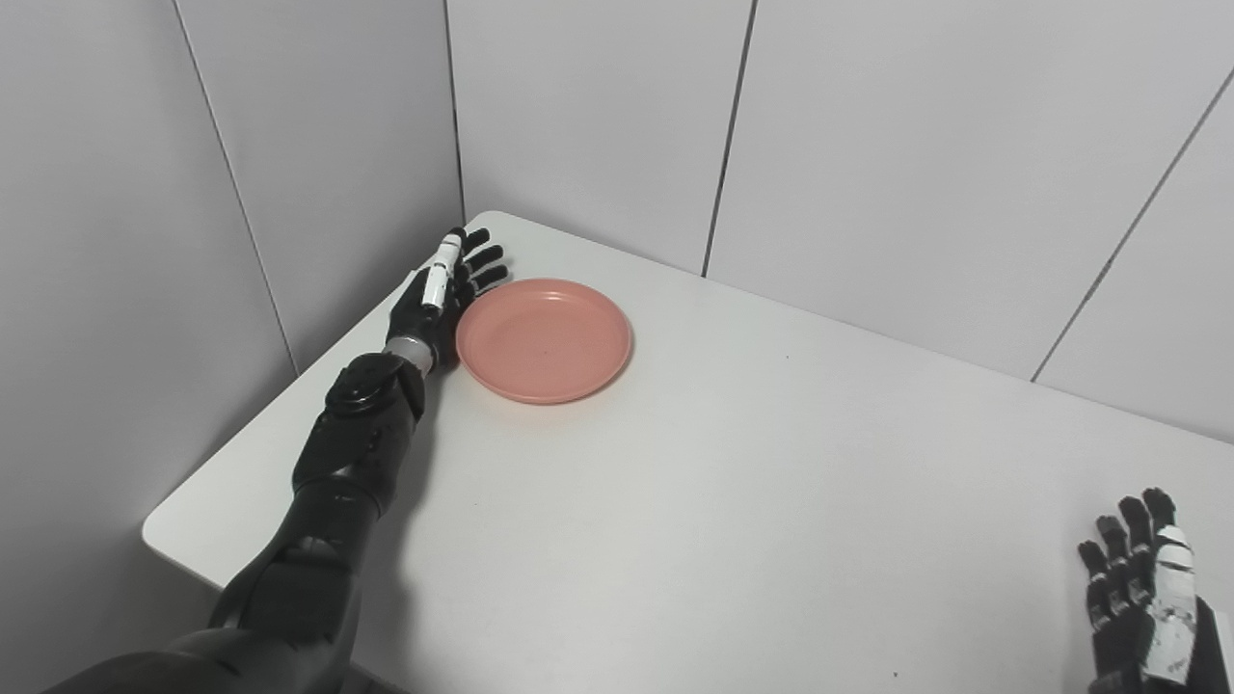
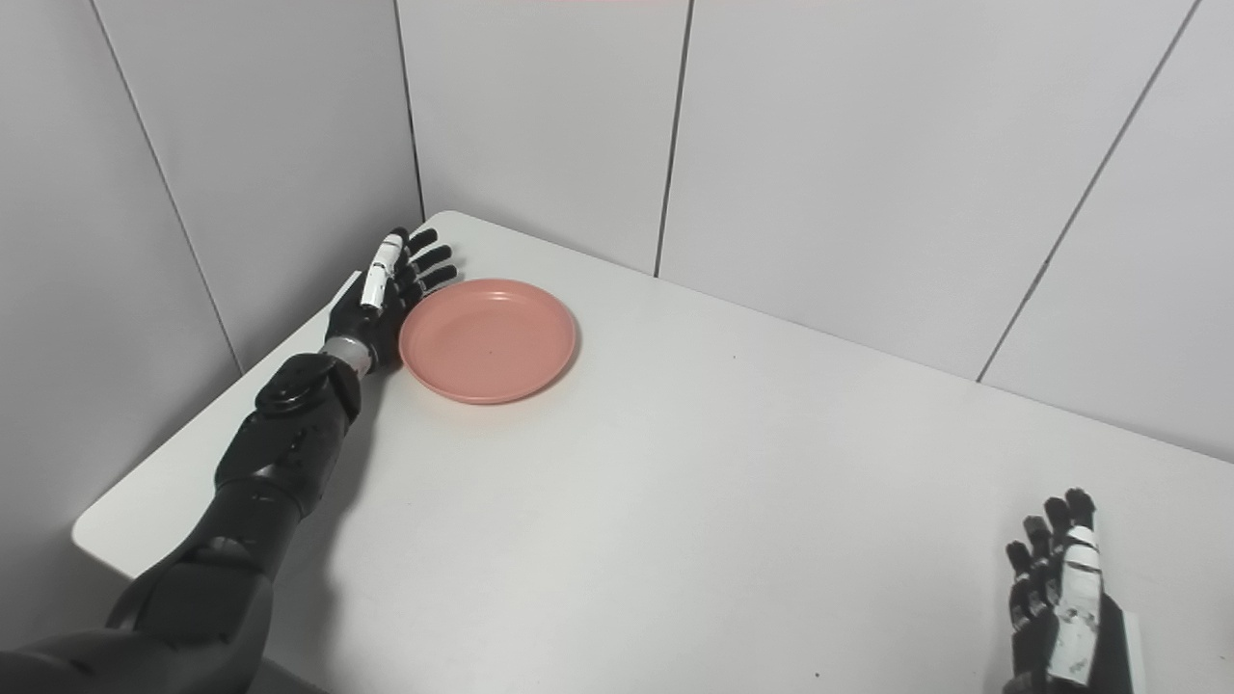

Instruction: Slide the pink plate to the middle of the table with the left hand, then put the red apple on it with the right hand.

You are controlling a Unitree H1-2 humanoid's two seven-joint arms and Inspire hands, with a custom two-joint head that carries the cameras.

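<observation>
Currently, left eye view: left hand (image 1: pixel 442 297) sits at the plate's 9 o'clock, edge-on to the table, fingers straight and spread a little, pointing toward the far corner at about 1 o'clock. It holds nothing; palm side faces the pink plate (image 1: pixel 544 339) and looks to be touching its rim, though contact is hard to confirm. Left forearm runs in from the bottom-left, low over the white table (image 1: pixel 733 501). Plate lies flat in the table's far-left corner area, roughly 10 o'clock from table centre, near the grey wall panels (image 1: pixel 598 116). Right hand (image 1: pixel 1142 602) is at 4 o'clock, bottom-right corner, fingers extended upward and apart, empty, partly cut by the frame edge.

Right eye view: same layout, shifted left. Left hand (image 2: pixel 384 291) upright on its edge just beside the plate (image 2: pixel 489 339), fingers open, nothing held. Right hand (image 2: pixel 1060 607) low at 4 o'clock, fingers splayed, empty, well apart from the plate. Table (image 2: pixel 675 520) bare between the two hands except for the plate. No apple shows in either view.
</observation>
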